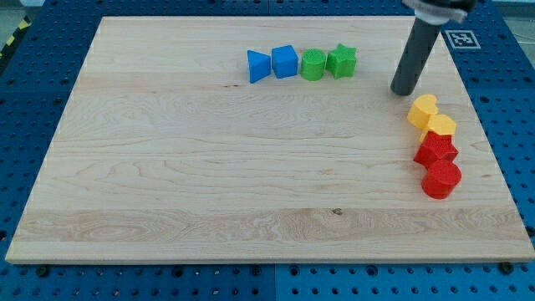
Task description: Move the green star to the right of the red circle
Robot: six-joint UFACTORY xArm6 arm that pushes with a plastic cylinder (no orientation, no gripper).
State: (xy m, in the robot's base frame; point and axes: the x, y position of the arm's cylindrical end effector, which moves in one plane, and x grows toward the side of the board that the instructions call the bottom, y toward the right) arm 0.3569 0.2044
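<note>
The green star [341, 60] lies near the view's top, at the right end of a row of blocks. The red circle [441, 179] lies at the view's right, at the bottom of a column of blocks. My tip [405, 90] rests on the board to the right of and slightly below the green star, well apart from it, and just above-left of the column's top block. The red circle is far below my tip.
Left of the green star stand a green circle [313, 64], a blue cube [285, 61] and a blue triangle [257, 66]. Above the red circle are a red star [435, 150], a yellow hexagon [441, 127] and a yellow heart [422, 109]. The wooden board's right edge [489, 150] is close.
</note>
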